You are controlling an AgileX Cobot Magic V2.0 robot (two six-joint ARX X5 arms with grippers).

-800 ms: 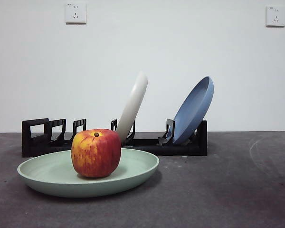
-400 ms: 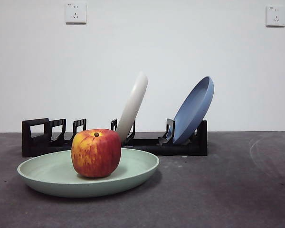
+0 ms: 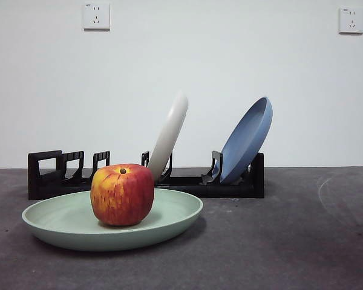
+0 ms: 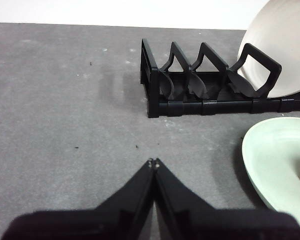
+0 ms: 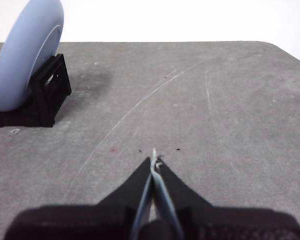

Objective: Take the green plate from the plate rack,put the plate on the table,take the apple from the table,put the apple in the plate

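Resting spot of the apple: it sat upright in the green plate, slightly right of the plate's middle in the front view, stem dimple on top.
Green plate: it lay flat on the table, in front of the plate rack and just clear of it; the left wrist view caught only part of its rim, with a sliver of the apple at the picture's edge.
Plate rack: it stood low and black behind the plate, its empty slotted dividers toward the left end.
Cream-white plate: it leaned in a slot near the rack's middle, tilted to the right in the front view.
Blue plate: it leaned in a slot at the rack's right end, tilted the same way; the right wrist view showed its back.
Left gripper: jaws pressed together, holding nothing, over bare table beside the rack's left end and apart from the green plate.
Right gripper: jaws closed tip to tip, empty, over open table well apart from the rack's blue-plate end.
Wall: white, with two sockets high up.
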